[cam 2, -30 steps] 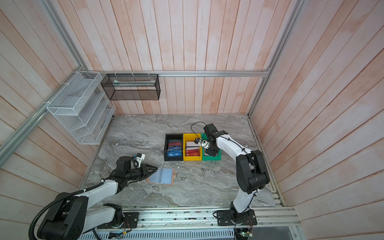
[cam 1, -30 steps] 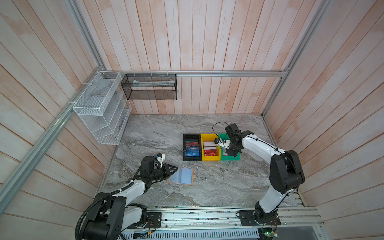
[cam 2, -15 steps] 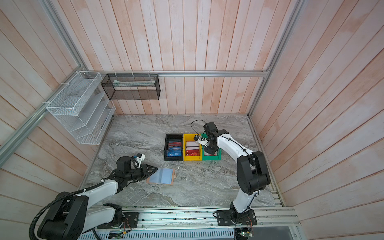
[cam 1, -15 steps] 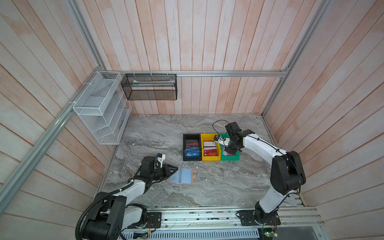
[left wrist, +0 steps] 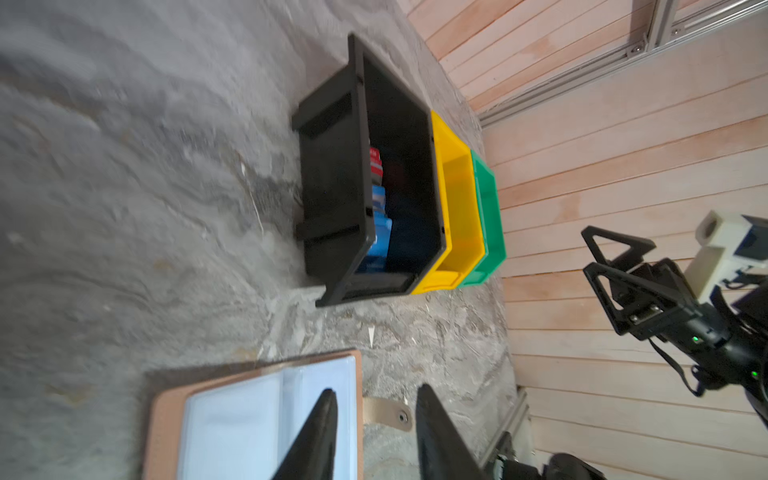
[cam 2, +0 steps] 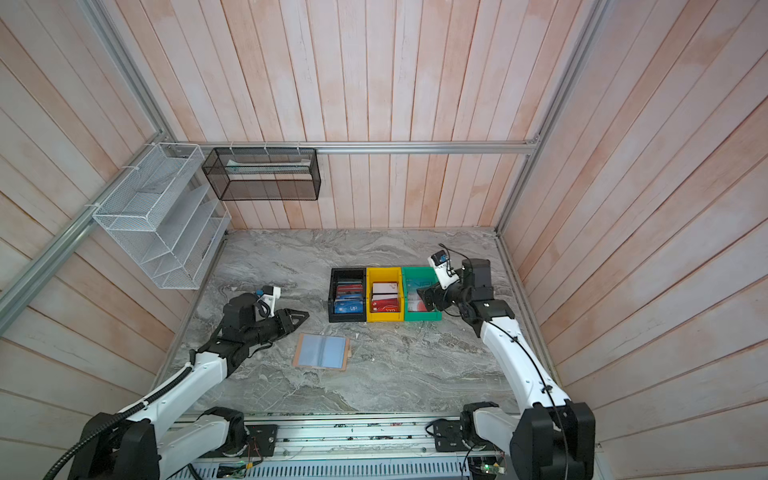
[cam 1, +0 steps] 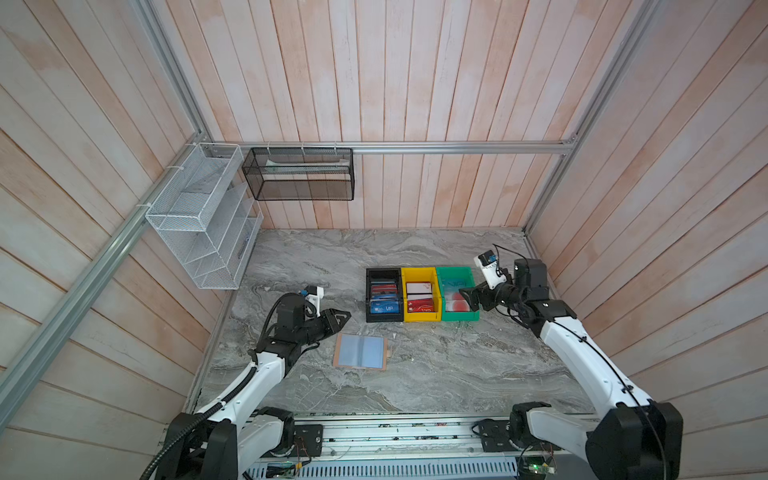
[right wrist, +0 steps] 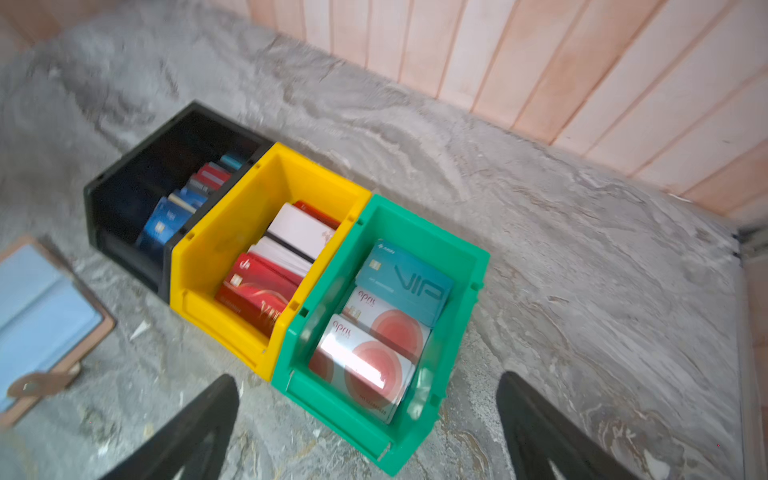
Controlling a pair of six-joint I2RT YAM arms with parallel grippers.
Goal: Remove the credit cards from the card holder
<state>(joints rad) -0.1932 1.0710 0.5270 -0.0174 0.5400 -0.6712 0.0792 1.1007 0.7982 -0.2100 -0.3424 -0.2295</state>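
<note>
The tan card holder (cam 1: 360, 351) (cam 2: 322, 351) lies open and flat on the marble table, its bluish sleeves facing up. My left gripper (cam 1: 345, 316) (left wrist: 374, 390) hovers at its left edge with the jaws slightly apart, off the back-left corner, holding nothing. The credit cards sit in three bins: blue and red ones in the black bin (right wrist: 124, 199), red and white ones in the yellow bin (right wrist: 232, 216), and a teal VIP card (right wrist: 405, 282) with pale red-circle cards (right wrist: 370, 365) in the green bin (right wrist: 465, 291). My right gripper (cam 1: 469, 297) (right wrist: 368, 378) is wide open and empty, just right of the green bin.
A white wire rack (cam 1: 199, 220) hangs on the left wall and a black mesh basket (cam 1: 299, 174) on the back wall. The bins stand in a row mid-table. Wooden walls close in on three sides. An aluminium rail (cam 1: 395, 432) runs along the front.
My right gripper has drawn back from over the bins towards the right and opened wide. The left jaws have parted a little and shifted off the holder's left edge.
</note>
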